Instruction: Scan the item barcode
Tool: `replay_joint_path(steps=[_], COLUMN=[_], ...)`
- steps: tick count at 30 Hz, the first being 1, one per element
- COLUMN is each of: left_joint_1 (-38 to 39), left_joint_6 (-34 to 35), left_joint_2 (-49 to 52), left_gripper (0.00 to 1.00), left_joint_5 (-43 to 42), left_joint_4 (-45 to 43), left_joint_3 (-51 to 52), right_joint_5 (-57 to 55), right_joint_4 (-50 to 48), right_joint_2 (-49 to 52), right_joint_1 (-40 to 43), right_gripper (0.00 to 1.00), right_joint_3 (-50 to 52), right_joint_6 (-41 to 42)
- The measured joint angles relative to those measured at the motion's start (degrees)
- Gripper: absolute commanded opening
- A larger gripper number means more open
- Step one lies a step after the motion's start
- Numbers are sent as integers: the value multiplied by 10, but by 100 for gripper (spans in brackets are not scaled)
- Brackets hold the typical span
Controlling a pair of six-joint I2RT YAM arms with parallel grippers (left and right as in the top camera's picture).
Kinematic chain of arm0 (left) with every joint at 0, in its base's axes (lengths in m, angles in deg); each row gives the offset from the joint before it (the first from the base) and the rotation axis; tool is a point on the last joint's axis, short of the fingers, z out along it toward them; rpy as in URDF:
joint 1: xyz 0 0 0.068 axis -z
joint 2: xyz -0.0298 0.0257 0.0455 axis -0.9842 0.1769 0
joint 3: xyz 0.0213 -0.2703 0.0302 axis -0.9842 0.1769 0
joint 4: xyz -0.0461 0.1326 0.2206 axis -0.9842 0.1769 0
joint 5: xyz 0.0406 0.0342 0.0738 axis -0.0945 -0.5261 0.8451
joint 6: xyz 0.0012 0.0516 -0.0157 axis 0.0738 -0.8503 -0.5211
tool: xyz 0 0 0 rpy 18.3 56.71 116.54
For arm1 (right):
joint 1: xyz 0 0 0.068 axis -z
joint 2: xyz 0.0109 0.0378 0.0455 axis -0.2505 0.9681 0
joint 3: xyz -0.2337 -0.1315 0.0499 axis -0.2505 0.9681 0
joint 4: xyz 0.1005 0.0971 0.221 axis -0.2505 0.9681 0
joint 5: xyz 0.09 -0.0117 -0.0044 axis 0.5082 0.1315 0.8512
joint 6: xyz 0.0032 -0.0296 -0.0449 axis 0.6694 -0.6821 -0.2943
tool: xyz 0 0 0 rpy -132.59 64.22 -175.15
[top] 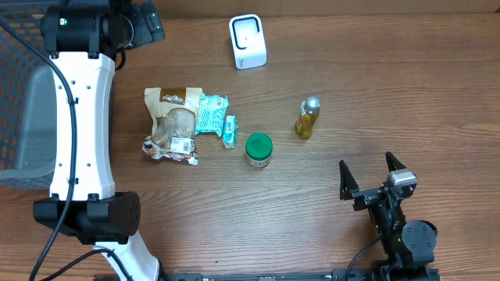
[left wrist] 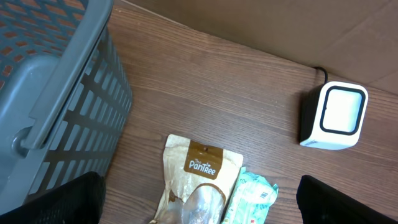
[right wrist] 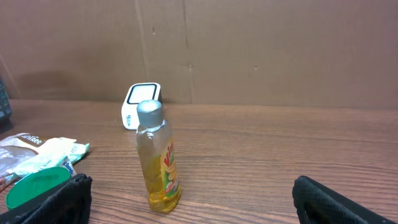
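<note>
The white barcode scanner point(top: 248, 41) stands at the back of the table, also seen as the scanner point(left wrist: 333, 116) in the left wrist view. Items lie mid-table: a brown PanTree bag point(top: 173, 125), a teal wipes packet point(top: 211, 113), a green-lidded jar point(top: 258, 149) and a yellow bottle point(top: 308, 118). My left gripper point(top: 147, 25) hangs open high at the back left, above the bag point(left wrist: 198, 180), with nothing between its fingers. My right gripper point(top: 369, 173) rests open near the front right, facing the bottle point(right wrist: 158, 158) from a distance.
A grey plastic basket point(top: 23, 101) fills the left edge, close to the left arm. A small teal packet point(top: 230, 131) lies beside the wipes. Bare wooden table stretches to the right of the bottle and along the front.
</note>
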Motion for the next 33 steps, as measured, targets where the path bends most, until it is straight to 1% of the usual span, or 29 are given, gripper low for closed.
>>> replay_joint_path(steps=[33], left_joint_1=[0], left_joint_6=[0], left_joint_2=[0], left_gripper=[100], left_joint_5=[0], left_joint_4=[0], left_joint_3=[0], right_joint_5=[-3], right_joint_4=[-10], right_joint_2=[0], right_joint_1=[0], right_gripper=[100], right_joint_3=[0], right_joint_6=[0])
